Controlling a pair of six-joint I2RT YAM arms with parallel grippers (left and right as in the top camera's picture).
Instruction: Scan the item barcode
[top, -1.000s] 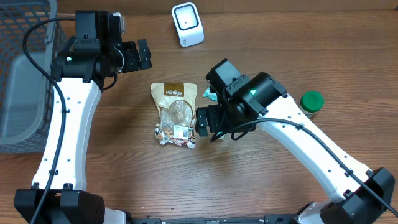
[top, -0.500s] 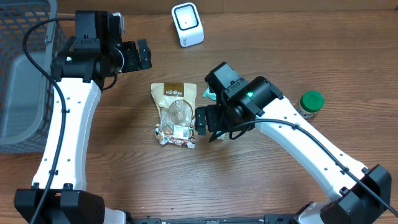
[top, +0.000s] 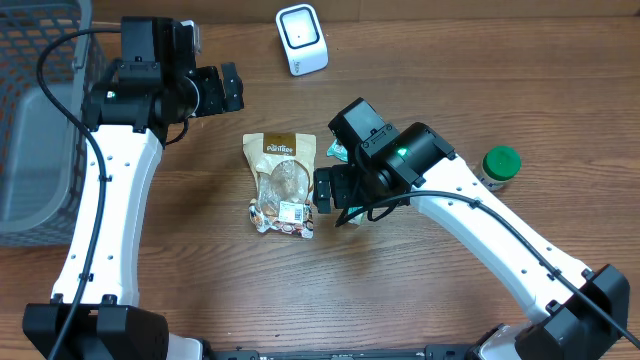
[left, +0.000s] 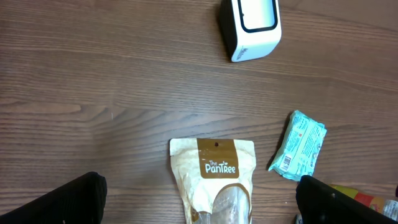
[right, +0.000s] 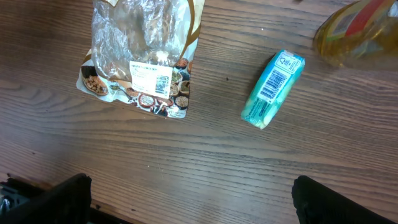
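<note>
- The pouch (top: 281, 182) lies flat near the middle of the table (top: 430, 60), label up; the white scanner (top: 301, 38) stands well apart from it, by the far edge
- Right gripper (top: 328, 196) hovers just beside the pouch's right edge, jaws spread wide and empty; left gripper (top: 233, 88) hangs toward the far-left part of the table, jaws also wide, holding nothing
- The pouch looks light, soft and crinkly, with a slick clear window over loose pieces; it will likely sag and slide, so I would pinch a sealed side edge or the stiffer top band, keeping clear of the sticker
- Readable: "The PanTree" on the brown top band; a white barcode sticker (right: 151, 76) sits near the bottom end, its small print too fine to read
- A teal packet (right: 272, 88) near the pouch's right side carries its own barcode
</note>
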